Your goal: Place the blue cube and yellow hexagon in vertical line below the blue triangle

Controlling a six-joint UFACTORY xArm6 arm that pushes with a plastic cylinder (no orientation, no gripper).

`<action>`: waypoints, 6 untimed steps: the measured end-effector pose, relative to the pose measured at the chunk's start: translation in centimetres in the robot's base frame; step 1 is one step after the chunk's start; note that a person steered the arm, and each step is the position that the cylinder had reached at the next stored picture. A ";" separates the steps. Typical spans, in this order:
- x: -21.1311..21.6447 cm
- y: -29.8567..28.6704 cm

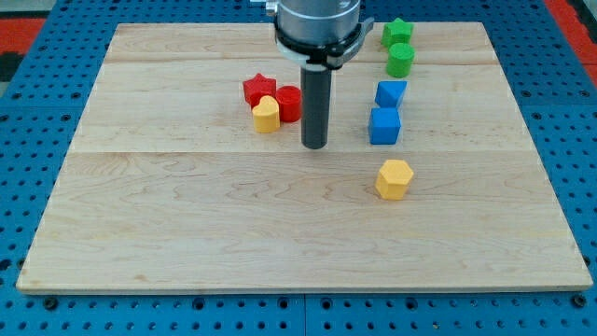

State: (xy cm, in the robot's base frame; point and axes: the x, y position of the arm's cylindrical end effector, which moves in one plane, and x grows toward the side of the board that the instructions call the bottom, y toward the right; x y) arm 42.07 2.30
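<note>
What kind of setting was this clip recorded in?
Probably a robotics lab bench: a wooden board lies on a blue perforated base, small coloured blocks such as the blue cube sit on it, and my tip touches none.

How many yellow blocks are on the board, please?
2: a yellow hexagon toward the view's bottom right, below the blue cube, and a smaller yellow block touching the red blocks.

The arm (315,23) is cut off by the view's top edge above the desk's (187,233) far edge. The red cylinder (289,103) is partly hidden behind the yellow block (267,115), which is heart-shaped.
</note>
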 end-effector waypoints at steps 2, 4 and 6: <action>-2.8 3.1; -2.6 7.9; 4.2 2.7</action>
